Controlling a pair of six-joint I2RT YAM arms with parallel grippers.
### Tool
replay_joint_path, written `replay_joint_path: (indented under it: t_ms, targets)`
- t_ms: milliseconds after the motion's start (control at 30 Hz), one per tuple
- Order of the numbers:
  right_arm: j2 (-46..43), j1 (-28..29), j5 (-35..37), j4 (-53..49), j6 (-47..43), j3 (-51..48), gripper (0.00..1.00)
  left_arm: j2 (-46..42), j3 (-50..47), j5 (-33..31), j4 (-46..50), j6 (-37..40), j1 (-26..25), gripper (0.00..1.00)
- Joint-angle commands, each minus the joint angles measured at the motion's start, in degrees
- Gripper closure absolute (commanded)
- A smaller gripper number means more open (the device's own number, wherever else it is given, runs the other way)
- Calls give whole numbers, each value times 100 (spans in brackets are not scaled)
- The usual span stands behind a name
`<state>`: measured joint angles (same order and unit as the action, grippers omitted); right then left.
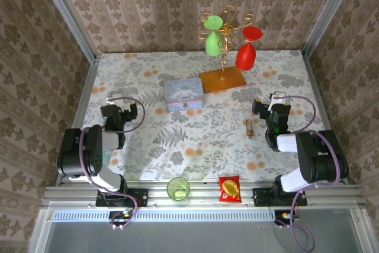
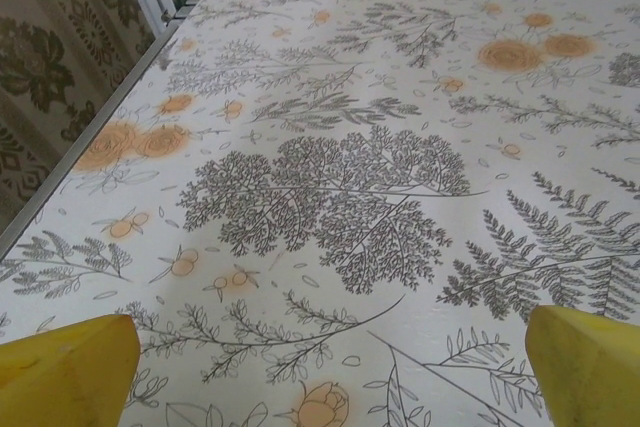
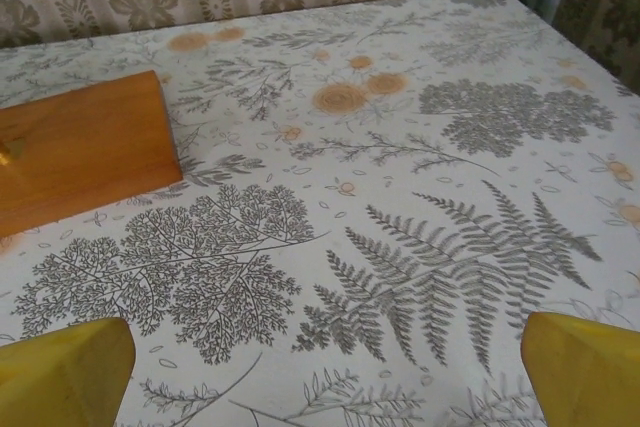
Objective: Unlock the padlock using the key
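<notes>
– On the flowered table (image 1: 195, 140), seen from above, the padlock (image 1: 250, 127) is lying near the right gripper (image 1: 267, 109); the left gripper (image 1: 113, 111) is sitting well apart.
– And at the wrists?
– Left wrist: yellow fingers (image 2: 65, 372) are spreading wide, holding nothing; right wrist: its fingers (image 3: 60, 372) are gaping likewise, near a wooden base (image 3: 80, 152).

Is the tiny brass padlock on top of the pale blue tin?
No, the brass padlock lies on the flowery tablecloth, away from the blue tin.
</notes>
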<state>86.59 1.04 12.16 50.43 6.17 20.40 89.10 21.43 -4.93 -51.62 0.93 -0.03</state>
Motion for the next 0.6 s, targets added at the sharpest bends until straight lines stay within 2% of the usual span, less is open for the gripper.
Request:
replay_joint_path:
  t_ms: [0, 567]
  targets:
    - [111, 51, -189, 19, -243, 204, 0, 6, 95, 383, -108, 229, -49, 0]
    - [98, 63, -300, -84, -301, 244, 0, 12, 74, 43, -176, 323, -207, 0]
